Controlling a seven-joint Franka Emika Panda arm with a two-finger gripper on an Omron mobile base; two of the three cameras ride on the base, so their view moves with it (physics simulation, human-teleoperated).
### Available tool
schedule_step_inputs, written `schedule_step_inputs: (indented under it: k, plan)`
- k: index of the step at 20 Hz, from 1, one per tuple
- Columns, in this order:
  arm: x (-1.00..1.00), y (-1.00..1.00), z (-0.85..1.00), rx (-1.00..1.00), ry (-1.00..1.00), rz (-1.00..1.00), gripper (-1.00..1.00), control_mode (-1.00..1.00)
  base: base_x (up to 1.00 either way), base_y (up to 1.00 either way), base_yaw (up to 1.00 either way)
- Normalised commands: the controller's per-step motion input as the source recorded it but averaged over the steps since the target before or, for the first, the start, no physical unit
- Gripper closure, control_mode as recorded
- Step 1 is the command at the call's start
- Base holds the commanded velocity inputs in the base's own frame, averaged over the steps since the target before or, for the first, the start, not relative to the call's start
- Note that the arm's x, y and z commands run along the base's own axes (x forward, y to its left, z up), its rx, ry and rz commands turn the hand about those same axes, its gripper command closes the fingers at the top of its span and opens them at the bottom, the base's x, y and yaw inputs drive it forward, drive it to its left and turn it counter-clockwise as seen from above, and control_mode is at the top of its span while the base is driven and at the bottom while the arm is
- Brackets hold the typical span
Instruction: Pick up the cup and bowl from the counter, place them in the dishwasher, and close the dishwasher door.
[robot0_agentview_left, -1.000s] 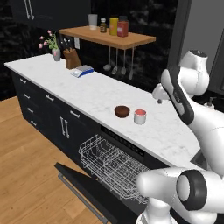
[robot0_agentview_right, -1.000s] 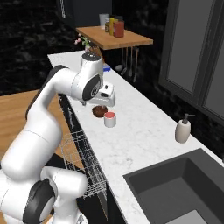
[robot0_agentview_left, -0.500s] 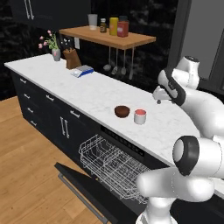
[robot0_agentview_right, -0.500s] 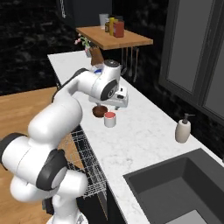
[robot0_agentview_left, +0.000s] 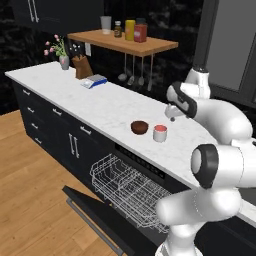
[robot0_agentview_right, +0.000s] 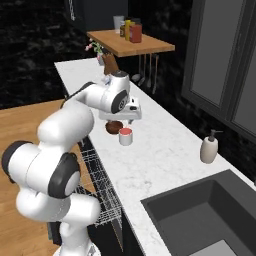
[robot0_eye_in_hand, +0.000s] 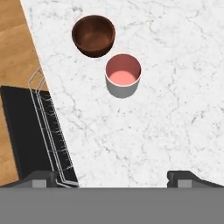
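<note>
Cup (robot0_eye_in_hand: 123, 75) stands on the counter (robot0_eye_in_hand: 175, 109), just beside the bowl (robot0_eye_in_hand: 93, 35) — close, touching or not unclear. Gripper (robot0_eye_in_hand: 113, 177) hangs above the cup, jaws spread wide, nothing held. Below the counter edge the dishwasher door (robot0_agentview_left: 100, 215) lies dropped open, white rack (robot0_agentview_left: 130, 190) pulled out — no dishes seen in it. Soap bottle (robot0_agentview_right: 209, 148) sits well apart from the cup, near the sink (robot0_agentview_right: 200, 220).

dishwasher door (robot0_agentview_left: 95, 215): robot's body covered its far end in the left base view, bottom edge cut it too
rack (robot0_eye_in_hand: 50, 131): mostly hidden by the counter in the hand view
fingers (robot0_eye_in_hand: 41, 177): just the tips poked in
shelf jars (robot0_agentview_right: 131, 30): too tiny to read labels
</note>
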Motion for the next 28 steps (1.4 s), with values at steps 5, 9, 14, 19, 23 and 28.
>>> schedule_step_inputs:
  k: [5,9,14,19,23,28]
  plan:
    - [0.33,0.29,-0.23,-0.10,0.00,0.10,-1.00,-1.00,0.00,0.00,0.00]
    - [0.34,0.34,-0.31,-0.09,0.04,0.10,-1.00,-1.00,0.00,0.00,0.00]
    - [0.52,0.32,-0.41,-0.08,0.10,0.08,-1.00,-1.00,0.00,0.00,0.00]
    - [0.50,0.10,-0.39,-0.06,0.09,0.05,-1.00,-1.00,0.00,0.00,0.00]
    - [0.44,0.00,-0.32,-0.03,0.06,0.01,-1.00,-1.00,0.00,0.00,0.00]
    - [0.37,0.00,-0.32,-0.02,0.03,0.00,-1.00,-1.00,0.00,0.00,0.00]
